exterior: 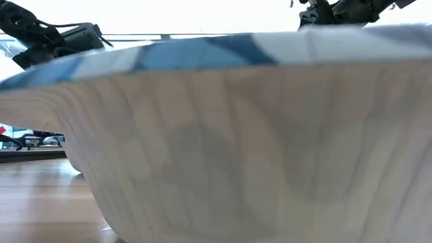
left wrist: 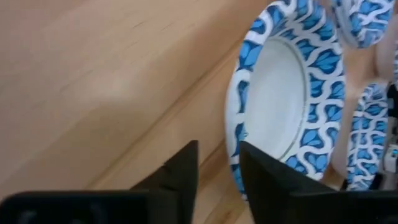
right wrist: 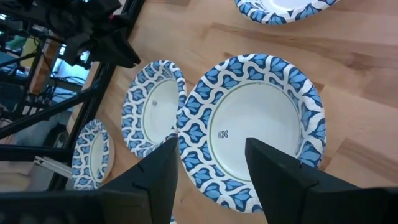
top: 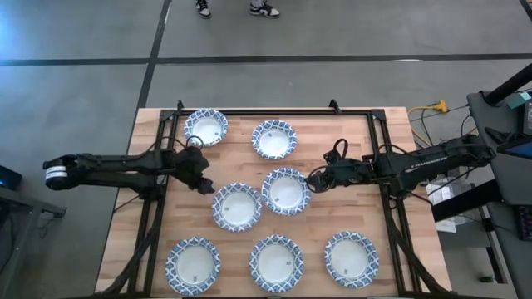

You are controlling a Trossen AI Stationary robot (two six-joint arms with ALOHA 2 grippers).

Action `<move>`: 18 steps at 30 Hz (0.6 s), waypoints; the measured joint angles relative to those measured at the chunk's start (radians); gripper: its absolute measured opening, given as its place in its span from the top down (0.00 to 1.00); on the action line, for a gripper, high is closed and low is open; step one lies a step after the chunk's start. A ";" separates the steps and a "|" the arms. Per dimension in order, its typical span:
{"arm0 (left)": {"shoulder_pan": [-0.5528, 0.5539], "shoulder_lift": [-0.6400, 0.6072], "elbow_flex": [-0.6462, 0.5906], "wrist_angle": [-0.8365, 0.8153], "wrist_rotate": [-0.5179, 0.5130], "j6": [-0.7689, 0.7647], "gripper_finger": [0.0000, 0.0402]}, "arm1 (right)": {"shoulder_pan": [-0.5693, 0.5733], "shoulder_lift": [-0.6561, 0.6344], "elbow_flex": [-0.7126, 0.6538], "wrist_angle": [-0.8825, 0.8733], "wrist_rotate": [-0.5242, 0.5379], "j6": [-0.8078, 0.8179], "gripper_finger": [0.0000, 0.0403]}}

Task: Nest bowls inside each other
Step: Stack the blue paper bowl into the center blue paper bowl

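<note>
- Closing in from opposite sides, two dark robot arms work the middle of a pale wooden table (top: 158, 257) where seven small round bowls, white inside with blue-and-white scalloped rims, lie apart in three loose rows, none yet nested.
- Left gripper (top: 202, 184) sits just beside the middle-row bowl (top: 237, 207), its fingers (left wrist: 180, 174) parted by a narrow gap with nothing between them; the wrist view shows that bowl's rim (left wrist: 239, 124) right at the fingertips.
- Right gripper (top: 314, 180) hangs at the edge of the neighbouring centre bowl (top: 287, 190), fingers (right wrist: 155, 171) partly open over its white well (right wrist: 252, 127) and holding nothing.
- Judged from this layout, the step in hand is the first pick: each arm is lining up on a rim, and no grasp has been made.
- Next move likely calls for pinching the thin scalloped lip, lifting cleanly and lowering that bowl squarely into its neighbour, since the two middle bowls lie nearly touching.
- Bowls look light and paper-like, with a smooth matte interior, a printed leaf-pattern border and shallow sloping walls that should stack easily but may slide on the smooth, fine-grained wood.
- Low camera is almost filled by one bowl's (exterior: 256, 135) outer wall.
</note>
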 joint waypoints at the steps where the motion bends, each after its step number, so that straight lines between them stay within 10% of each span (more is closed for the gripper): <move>1: 0.000 0.002 0.000 0.014 0.003 -0.002 0.81 | 0.000 0.000 0.000 0.000 0.000 0.000 0.55; 8: 0.000 0.054 0.000 0.111 0.046 -0.025 0.92 | 0.000 0.000 0.000 0.000 0.000 -0.007 0.55; 18: 0.000 0.195 0.000 0.197 0.074 -0.024 0.70 | 0.000 0.000 0.000 -0.001 0.000 -0.007 0.55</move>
